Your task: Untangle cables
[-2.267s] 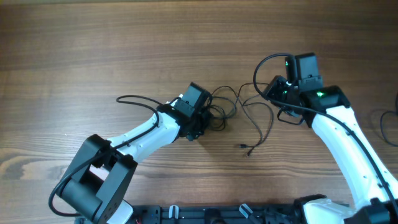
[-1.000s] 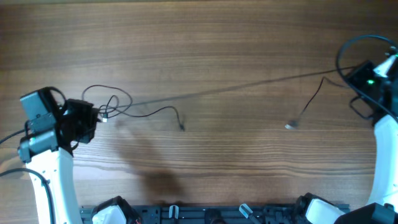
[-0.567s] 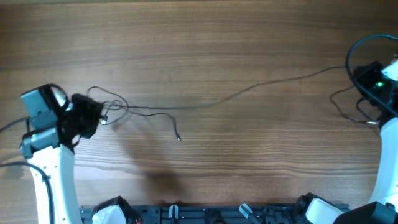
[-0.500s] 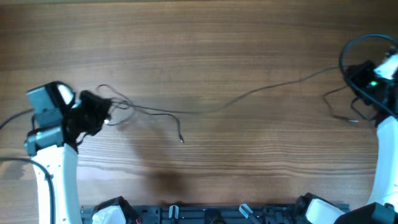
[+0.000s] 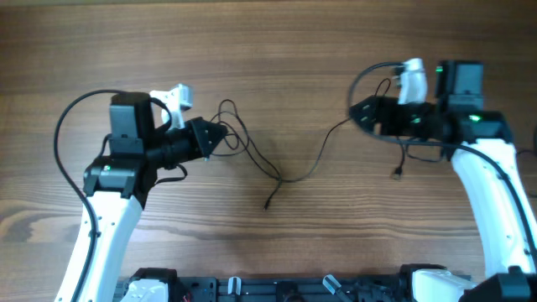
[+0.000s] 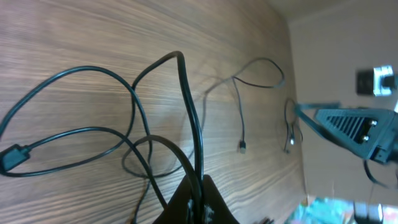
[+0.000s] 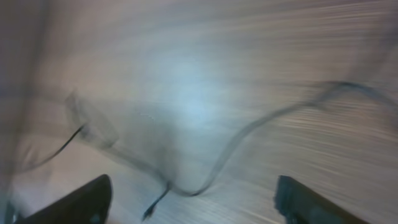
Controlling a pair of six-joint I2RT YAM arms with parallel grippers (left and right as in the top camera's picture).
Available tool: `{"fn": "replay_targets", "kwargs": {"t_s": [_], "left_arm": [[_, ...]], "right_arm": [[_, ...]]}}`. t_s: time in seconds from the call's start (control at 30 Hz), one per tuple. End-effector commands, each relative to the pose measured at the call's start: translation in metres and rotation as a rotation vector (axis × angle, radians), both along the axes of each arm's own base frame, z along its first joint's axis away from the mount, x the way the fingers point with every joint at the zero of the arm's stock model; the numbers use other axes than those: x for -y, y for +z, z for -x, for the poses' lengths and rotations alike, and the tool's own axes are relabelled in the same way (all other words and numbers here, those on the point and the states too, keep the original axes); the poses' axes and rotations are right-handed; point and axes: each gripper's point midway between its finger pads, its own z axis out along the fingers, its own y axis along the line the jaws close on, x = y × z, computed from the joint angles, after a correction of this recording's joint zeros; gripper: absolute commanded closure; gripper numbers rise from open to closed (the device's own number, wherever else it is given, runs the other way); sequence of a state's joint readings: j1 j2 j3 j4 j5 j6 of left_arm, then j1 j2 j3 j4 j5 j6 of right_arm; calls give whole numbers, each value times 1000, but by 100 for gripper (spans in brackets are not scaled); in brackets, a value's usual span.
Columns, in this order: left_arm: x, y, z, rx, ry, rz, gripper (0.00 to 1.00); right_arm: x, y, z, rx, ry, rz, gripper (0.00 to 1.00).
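Observation:
The cables are thin black cords. A loose bunch of loops hangs from my left gripper, which is shut on them. In the left wrist view the jaws pinch two strands, and the loops spread over the wood. One cord sags across the table towards my right gripper, with a plug end lying below the sag. A short cord with a plug hangs under the right arm. The right wrist view is blurred; its fingers are wide apart, with a cord on the table beyond them.
The wooden table fills the overhead view. The arms' black base rail runs along the front edge. Thicker arm cables loop by each wrist. A dark cable lies at the right edge.
Both arms have swung in from the table's sides towards the middle. The cord that ran stretched between them now sags in a slack curve, and the left bunch came along.

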State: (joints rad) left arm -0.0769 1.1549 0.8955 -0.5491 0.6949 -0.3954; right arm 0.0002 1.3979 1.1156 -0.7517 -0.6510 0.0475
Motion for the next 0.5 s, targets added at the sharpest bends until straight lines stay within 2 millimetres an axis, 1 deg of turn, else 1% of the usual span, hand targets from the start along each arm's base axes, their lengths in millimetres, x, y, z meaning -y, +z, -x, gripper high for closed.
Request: {"fn": "replay_targets", "kwargs": {"t_s": [0.0, 0.07, 0.17, 0.23, 0.27, 0.33, 0.4, 0.47], "left_arm": [[18, 3, 6, 46, -94, -6, 96], [25, 5, 11, 53, -135, 8, 96], [45, 21, 31, 146, -327, 86, 96], [51, 28, 38, 175, -388, 123, 96], [51, 29, 39, 174, -391, 128, 96], [51, 29, 39, 172, -393, 130, 96], [51, 28, 40, 164, -391, 132, 96], [52, 30, 42, 163, -401, 146, 96]], "right_arm": [[-47, 7, 9, 84, 266, -87, 7], [-60, -2, 8, 71, 301, -89, 6], [-77, -17, 6, 54, 349, -98, 5], [-88, -23, 5, 48, 383, -123, 5], [-94, -24, 5, 49, 401, -143, 5], [-105, -23, 6, 55, 442, -202, 5], [-118, -12, 10, 105, 521, -285, 4], [-126, -4, 13, 159, 581, -330, 4]]}}
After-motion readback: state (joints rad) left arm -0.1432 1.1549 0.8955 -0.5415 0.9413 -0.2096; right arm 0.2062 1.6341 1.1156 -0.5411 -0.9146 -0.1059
